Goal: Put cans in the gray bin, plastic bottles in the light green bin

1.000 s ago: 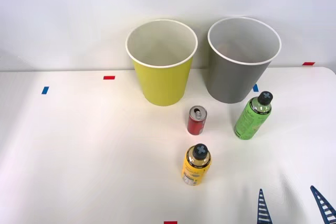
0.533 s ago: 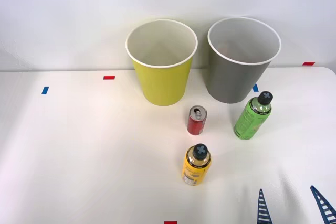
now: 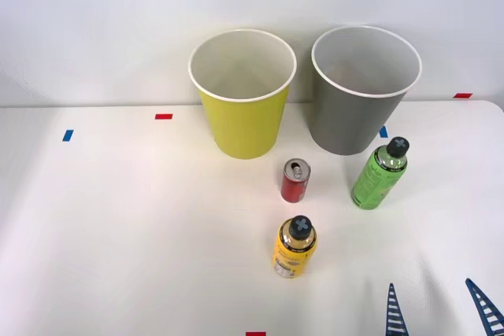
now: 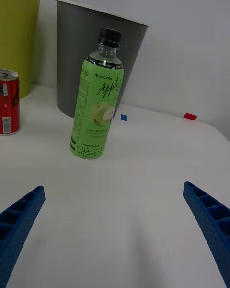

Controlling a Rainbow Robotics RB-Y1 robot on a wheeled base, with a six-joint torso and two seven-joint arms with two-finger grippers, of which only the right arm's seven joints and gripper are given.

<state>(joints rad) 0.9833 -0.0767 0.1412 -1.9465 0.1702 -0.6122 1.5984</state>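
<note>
Two bins sit side by side up top on the table [image 3: 118, 218], one bin [image 3: 242, 127] center-left, the other bin [image 3: 346, 120] to its right. The can [image 3: 295, 181] is below between them, one bottle [image 3: 379, 174] right of it, another bottle [image 3: 294, 247] lower center.

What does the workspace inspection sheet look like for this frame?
Surface: white table, flat, with small red and blue tape marks.
Job's things: green bottle, yellow bottle and red can stand upright on the table; light green bin and gray bin stand side by side behind them. Only one can seen.
Clutter: nothing seen.
Grippers: right tool open, holding nothing, facing the green bottle.
Cables: nothing seen.
Surroundings: plain white wall.
</note>
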